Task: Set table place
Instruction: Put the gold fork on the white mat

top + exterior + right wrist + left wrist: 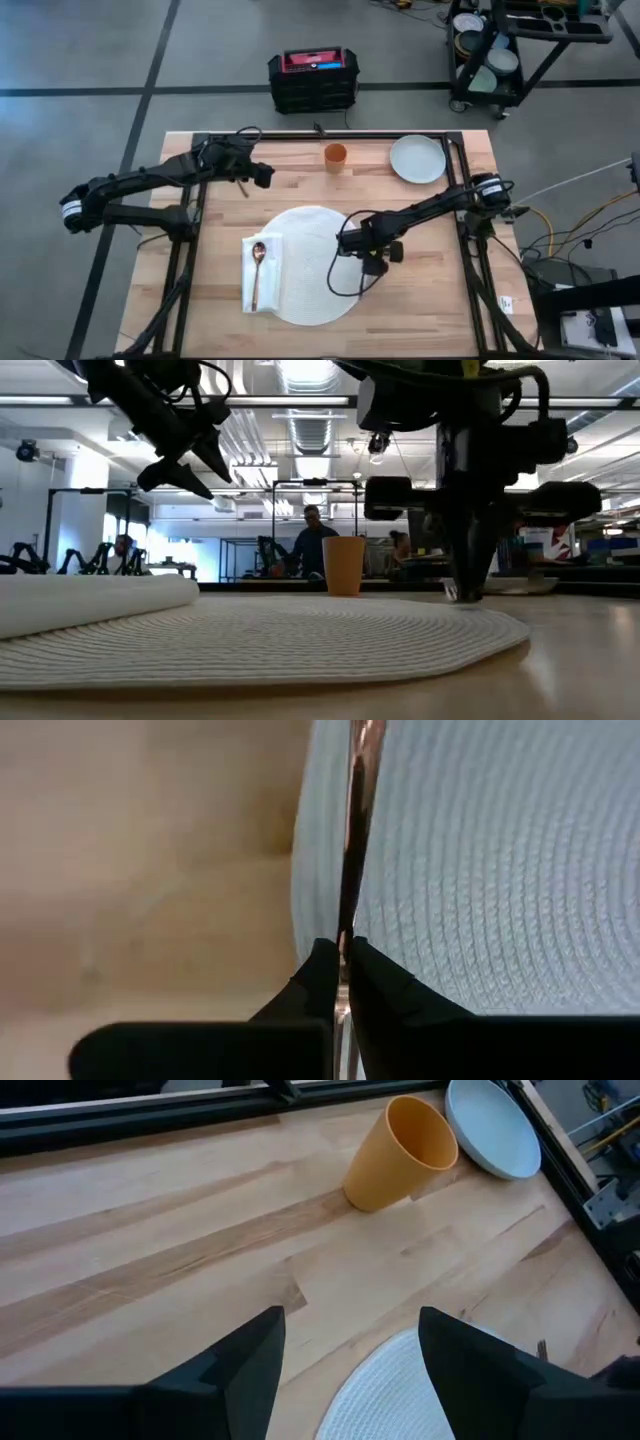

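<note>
Copper-toned metal shows between the right gripper (pixel 342 952) fingers: they are closed on a thin utensil (pixel 352 850), pinched at one end so the shaft runs out ahead of the tips. The type of utensil cannot be told. The gripper sits low over the right edge of the mat (pixel 310 262), and the shaft lies along that edge, above the line where weave meets wood. This hold suits laying the piece flat beside or on the right side of the place; a narrow pinch near the end probably keeps the fingers clear of the surface at release.

The mat lies at the near centre of the table (pixel 430 290). On its left part rests a folded white napkin (pixel 262 272) with a spoon (pixel 257 268) on top, handle toward the near edge. That side appears set already.

The left gripper (pixel 262 174) waits over the far left of the table, raised, with its fingers (pixel 240 1370) spread and nothing between them. This position keeps it clear of the right arm's work.

An orange cup (pixel 335 156) stands at the far centre, and a pale plate (pixel 417 159) lies just right of it, near the far right corner. Both are well apart from the mat and, judged by the task, are not yet placed.
</note>
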`<state>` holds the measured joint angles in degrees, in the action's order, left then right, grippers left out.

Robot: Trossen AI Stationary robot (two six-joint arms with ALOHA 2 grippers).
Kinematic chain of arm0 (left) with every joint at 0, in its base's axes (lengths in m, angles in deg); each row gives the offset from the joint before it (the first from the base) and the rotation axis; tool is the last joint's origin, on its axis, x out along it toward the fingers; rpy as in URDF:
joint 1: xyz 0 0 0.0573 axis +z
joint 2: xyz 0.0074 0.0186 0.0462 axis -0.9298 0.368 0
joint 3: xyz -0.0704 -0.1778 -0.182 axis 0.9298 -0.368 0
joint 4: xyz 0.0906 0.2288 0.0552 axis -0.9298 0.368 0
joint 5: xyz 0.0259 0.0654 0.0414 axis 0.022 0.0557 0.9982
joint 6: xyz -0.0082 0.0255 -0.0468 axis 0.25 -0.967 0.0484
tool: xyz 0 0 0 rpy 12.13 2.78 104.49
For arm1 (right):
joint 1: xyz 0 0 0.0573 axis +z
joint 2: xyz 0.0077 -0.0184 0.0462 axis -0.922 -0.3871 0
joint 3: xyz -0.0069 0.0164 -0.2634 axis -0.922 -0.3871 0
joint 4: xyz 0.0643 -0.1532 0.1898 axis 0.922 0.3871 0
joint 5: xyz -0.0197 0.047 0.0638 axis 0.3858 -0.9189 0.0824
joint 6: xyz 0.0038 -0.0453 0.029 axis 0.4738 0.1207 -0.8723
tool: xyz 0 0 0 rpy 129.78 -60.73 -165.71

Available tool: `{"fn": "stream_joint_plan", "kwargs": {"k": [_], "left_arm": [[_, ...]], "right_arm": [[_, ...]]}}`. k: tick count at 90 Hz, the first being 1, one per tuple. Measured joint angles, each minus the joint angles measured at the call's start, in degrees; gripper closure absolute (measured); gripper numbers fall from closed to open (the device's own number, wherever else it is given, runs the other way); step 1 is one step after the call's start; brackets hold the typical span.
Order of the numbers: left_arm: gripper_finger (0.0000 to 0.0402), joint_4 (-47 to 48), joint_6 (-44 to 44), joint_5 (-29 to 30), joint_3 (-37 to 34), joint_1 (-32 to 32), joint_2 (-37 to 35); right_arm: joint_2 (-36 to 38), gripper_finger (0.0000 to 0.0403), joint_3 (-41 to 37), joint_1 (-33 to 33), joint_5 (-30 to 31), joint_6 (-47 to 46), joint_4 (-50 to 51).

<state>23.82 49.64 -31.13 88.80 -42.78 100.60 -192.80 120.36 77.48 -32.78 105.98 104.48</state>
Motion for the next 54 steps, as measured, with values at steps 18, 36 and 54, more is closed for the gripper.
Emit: {"fn": "stream_joint_plan", "kwargs": {"k": [18, 36, 54], "left_arm": [[0.0184, 0.01, 0.02, 0.0, 0.0, 0.01, 0.0], [0.0184, 0.01, 0.02, 0.02, 0.0, 0.02, 0.0], [0.0184, 0.01, 0.02, 0.02, 0.0, 0.0, 0.0]], "right_arm": [[0.0, 0.0403, -0.07, 0.0, 0.48, 0.7, 1.35], [0.0, 0.0403, -0.07, 0.1, 0.95, -0.2, 1.23], [0.04, 0.0403, 0.2, 0.12, 2.45, -1.25, 0.83]]}}
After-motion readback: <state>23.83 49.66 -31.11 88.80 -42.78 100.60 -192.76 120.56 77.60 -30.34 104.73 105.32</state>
